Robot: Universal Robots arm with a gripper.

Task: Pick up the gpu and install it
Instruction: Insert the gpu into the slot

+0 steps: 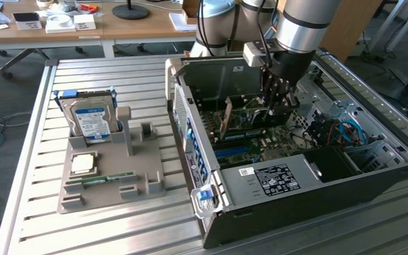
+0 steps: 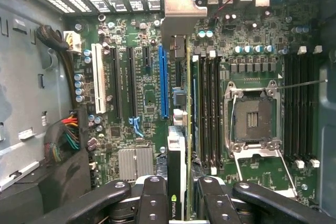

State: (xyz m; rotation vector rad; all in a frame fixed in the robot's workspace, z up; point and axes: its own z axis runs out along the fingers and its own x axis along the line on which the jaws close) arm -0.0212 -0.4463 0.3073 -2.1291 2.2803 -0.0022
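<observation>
The gpu (image 1: pixel 243 114) hangs on edge inside the open computer case (image 1: pixel 374 175), just above the motherboard (image 1: pixel 275 141). My gripper (image 1: pixel 275 103) reaches down from above and is shut on it. In the wrist view the gpu (image 2: pixel 177 156) appears edge-on between my gripper (image 2: pixel 181 199) fingers (image 2: pixel 152 195), its silvery bracket (image 2: pixel 178 11) toward the case's rear wall. The card runs parallel to the long blue slot (image 2: pixel 164 82), on the side nearer the RAM slots. I cannot tell whether its lower edge touches a slot.
A grey holder tray (image 1: pixel 147 186) on the slatted table beside the case carries a hard drive (image 1: pixel 91 119), a RAM stick (image 1: pixel 108 178) and a CPU (image 1: pixel 83 163). Inside the case are the power supply (image 1: pixel 275 178), coloured cables (image 1: pixel 342 133) and an empty CPU socket (image 2: pixel 253 119).
</observation>
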